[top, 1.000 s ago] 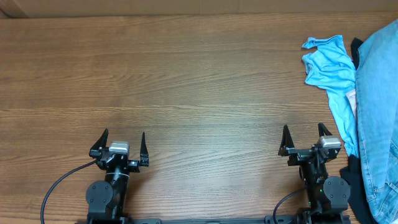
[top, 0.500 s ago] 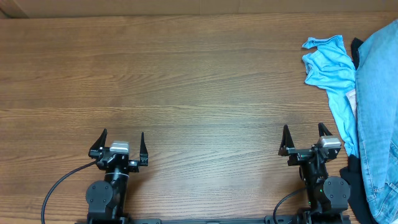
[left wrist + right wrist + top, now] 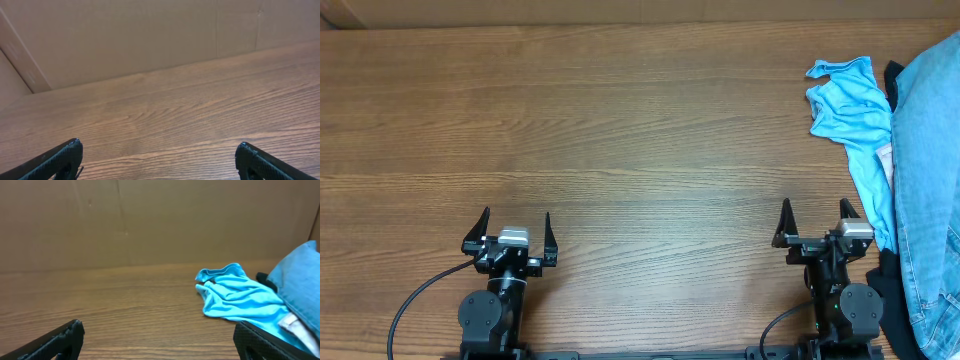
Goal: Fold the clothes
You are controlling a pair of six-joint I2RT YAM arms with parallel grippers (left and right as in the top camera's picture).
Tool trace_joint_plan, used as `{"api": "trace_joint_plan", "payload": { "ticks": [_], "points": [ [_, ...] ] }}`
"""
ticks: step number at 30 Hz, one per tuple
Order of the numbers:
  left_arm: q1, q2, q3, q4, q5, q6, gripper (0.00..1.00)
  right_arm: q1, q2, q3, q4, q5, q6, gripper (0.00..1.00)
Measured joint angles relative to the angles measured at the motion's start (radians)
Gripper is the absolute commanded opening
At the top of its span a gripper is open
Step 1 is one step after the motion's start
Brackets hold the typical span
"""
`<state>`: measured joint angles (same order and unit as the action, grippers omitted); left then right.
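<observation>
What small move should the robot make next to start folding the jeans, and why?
Probably reach the right gripper toward the jeans heaped at the right edge of the table. Both grippers stand open and empty near the front edge. The jeans lie untouched beside a blue T-shirt, and the right gripper is much closer to them than the left gripper.

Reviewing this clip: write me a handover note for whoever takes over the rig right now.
Left pincer: open, empty, above bare table near the front edge.
Right pincer: open, empty, just left of the clothes pile.
Jeans: heaped unfolded at the table's right edge, partly out of frame, against a sky-blue T-shirt.
Done: nothing folded yet.
Left: pull the jeans onto open table, spread them flat, fold.
</observation>
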<state>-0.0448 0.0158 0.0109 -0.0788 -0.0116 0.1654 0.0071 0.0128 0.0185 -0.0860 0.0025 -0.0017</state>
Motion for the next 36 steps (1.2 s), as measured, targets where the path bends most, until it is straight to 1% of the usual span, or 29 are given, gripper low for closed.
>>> {"api": "trace_joint_plan", "payload": {
  "ticks": [2,4,6,9,12,16,19,23,28,30,32,34,36],
  "points": [
    [0.0,0.0,0.0,0.0,0.0,-0.007,1.0,0.0,0.0,0.0,0.0,-0.018,0.033,1.0],
    [0.0,0.0,0.0,-0.002,0.001,-0.066,1.0,0.0,0.0,0.0,-0.005,-0.02,0.076,1.0],
    [0.0,0.0,0.001,-0.011,0.0,-0.129,1.0,0.0,0.0,0.0,-0.045,-0.002,0.113,1.0],
    [0.0,0.0,0.039,-0.092,0.003,-0.196,1.0,0.0,0.001,0.024,-0.12,0.04,0.134,1.0],
    [0.0,0.0,0.096,-0.207,0.011,-0.227,1.0,0.0,0.002,0.092,-0.242,0.084,0.154,1.0],
    [0.0,0.012,0.179,-0.264,0.019,-0.256,1.0,0.0,0.024,0.2,-0.337,0.122,0.204,1.0],
    [0.0,0.054,0.25,-0.299,0.027,-0.272,1.0,0.0,0.067,0.3,-0.415,0.137,0.233,1.0],
    [0.0,0.153,0.341,-0.359,0.038,-0.281,1.0,0.0,0.159,0.433,-0.529,0.145,0.254,1.0],
    [0.0,0.33,0.476,-0.449,0.045,-0.29,1.0,0.0,0.311,0.588,-0.658,0.148,0.294,1.0],
    [0.0,0.404,0.536,-0.491,0.046,-0.29,1.0,0.0,0.413,0.68,-0.756,0.148,0.306,1.0],
    [0.0,0.486,0.605,-0.541,0.047,-0.291,1.0,0.0,0.478,0.727,-0.807,0.148,0.309,1.0],
    [0.0,0.568,0.673,-0.583,0.051,-0.291,1.0,0.0,0.602,0.811,-0.894,0.142,0.314,1.0],
    [0.0,0.627,0.719,-0.612,0.058,-0.291,1.0,0.0,0.676,0.858,-0.918,0.121,0.314,1.0]
  ]
}}
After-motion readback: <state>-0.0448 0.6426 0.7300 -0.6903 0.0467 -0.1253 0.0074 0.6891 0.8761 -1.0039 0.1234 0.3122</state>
